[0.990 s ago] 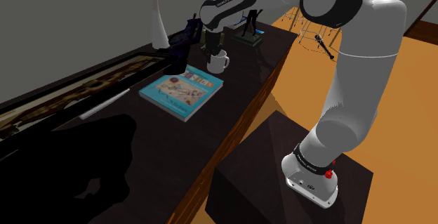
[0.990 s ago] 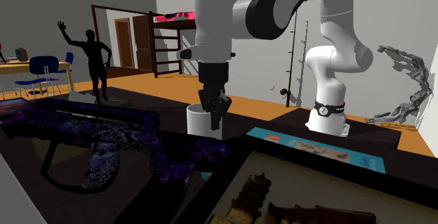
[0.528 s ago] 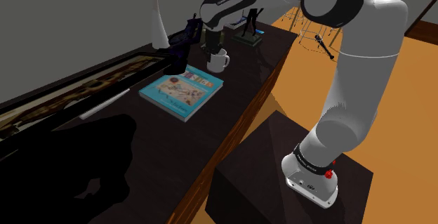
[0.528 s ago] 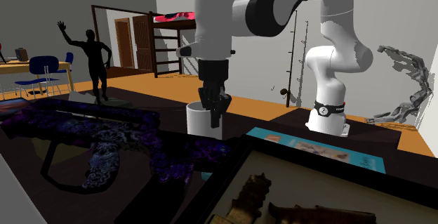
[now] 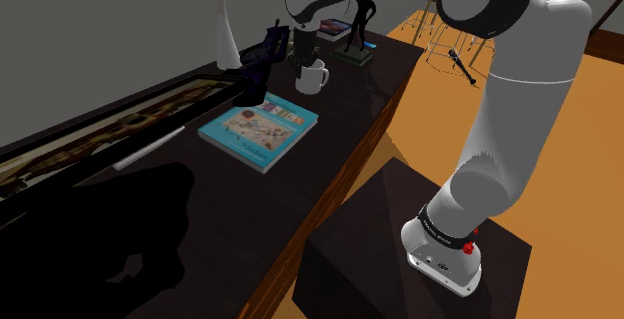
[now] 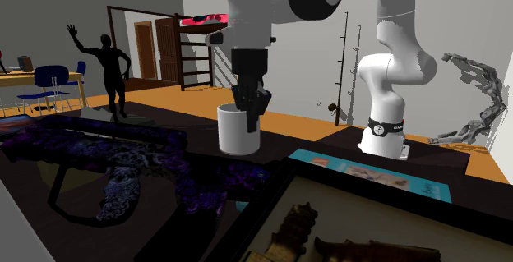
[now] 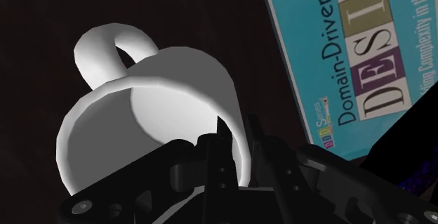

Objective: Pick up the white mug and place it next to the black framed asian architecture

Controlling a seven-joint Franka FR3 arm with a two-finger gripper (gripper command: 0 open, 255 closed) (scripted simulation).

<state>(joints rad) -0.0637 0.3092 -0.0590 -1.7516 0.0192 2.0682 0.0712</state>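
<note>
Arm point(image 5: 520, 97): white shells, dark grey joints, white lettering on one dark band. Base point(image 5: 443, 257): white, black ring, red button point(image 5: 467, 248). Gripper point(image 6: 250, 119): all black, screws visible.

Table inventory:
- one white mug point(image 5: 313, 76)
- one teal book point(image 5: 258, 130), titled Domain-Driven Design
- one black-framed picture point(image 5: 95, 139)
- one purple-patterned rifle point(image 6: 123, 149)
- one black human figurine point(image 5: 357, 25)
- one dark stand point(image 5: 390, 237)

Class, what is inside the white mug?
The gripper clasps the rim of the mug, with one black finger inside. Bare white inner wall shows beside it. The gripper covers the rest of the inside.
</note>
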